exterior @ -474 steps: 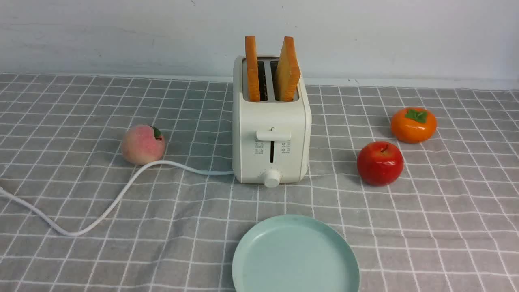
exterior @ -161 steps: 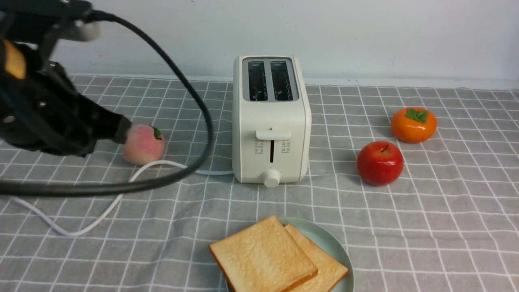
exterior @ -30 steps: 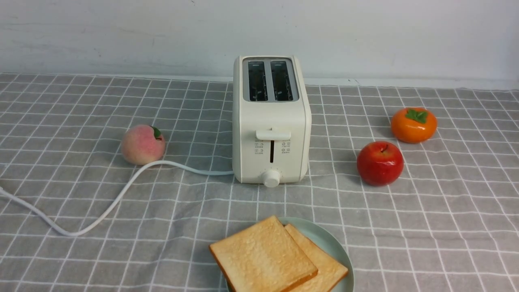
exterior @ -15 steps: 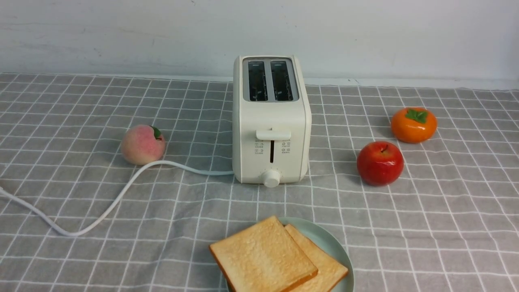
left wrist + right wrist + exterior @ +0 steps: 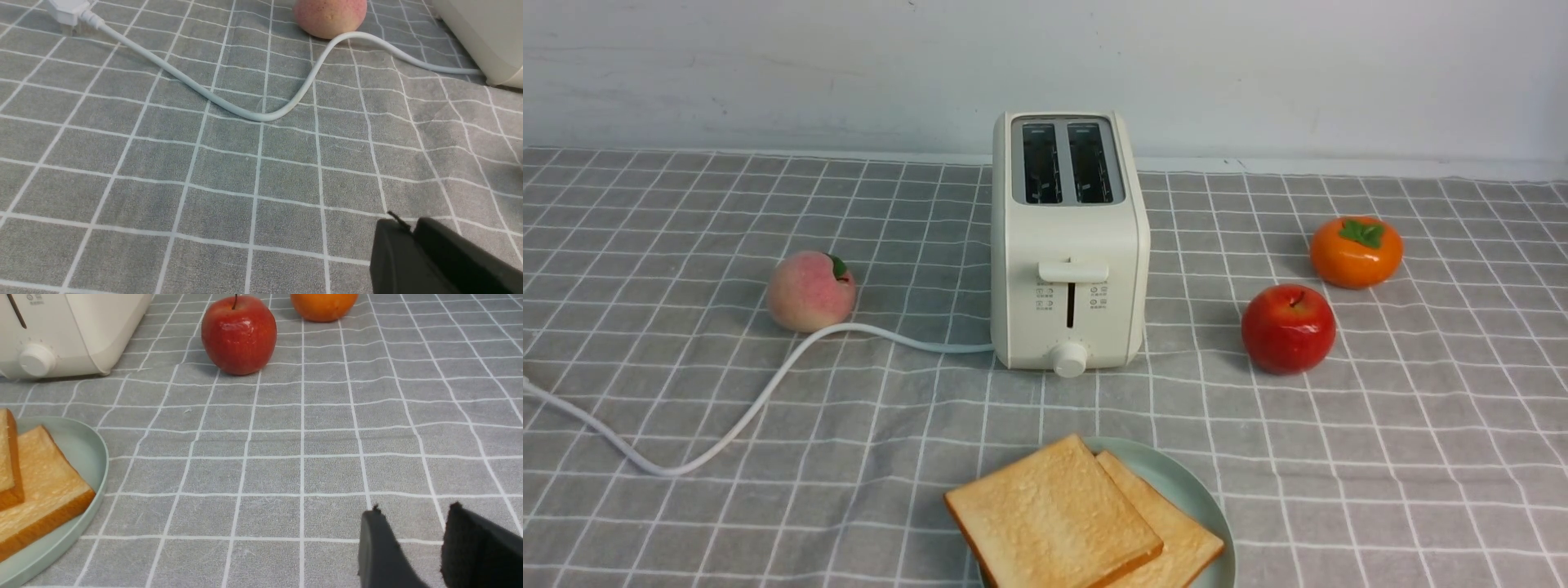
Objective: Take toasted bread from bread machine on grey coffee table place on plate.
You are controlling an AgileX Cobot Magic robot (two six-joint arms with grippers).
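Note:
Two slices of toasted bread lie overlapping on the mint-green plate (image 5: pixel 1181 485) at the near edge of the grey coffee table (image 5: pixel 1380 457); the upper slice (image 5: pixel 1052 516) covers part of the lower slice (image 5: pixel 1180 539). The cream bread machine (image 5: pixel 1068 245) stands behind the plate with both slots empty. Neither arm shows in the front view. My left gripper (image 5: pixel 410 224) is shut with nothing in it, low over bare cloth near the cord. My right gripper (image 5: pixel 414 516) is open and empty, to the right of the plate (image 5: pixel 88 457) and toast (image 5: pixel 36 490).
A peach (image 5: pixel 810 291) sits left of the bread machine, touching the white cord (image 5: pixel 735 420), which runs to a plug (image 5: pixel 67 10). A red apple (image 5: pixel 1288 328) and an orange persimmon (image 5: pixel 1356 251) stand to the right. A white wall closes the back.
The two slices that stood in the toaster's slots now lie on the plate. The left arm has left the front view. Over the last second nothing has visibly moved.

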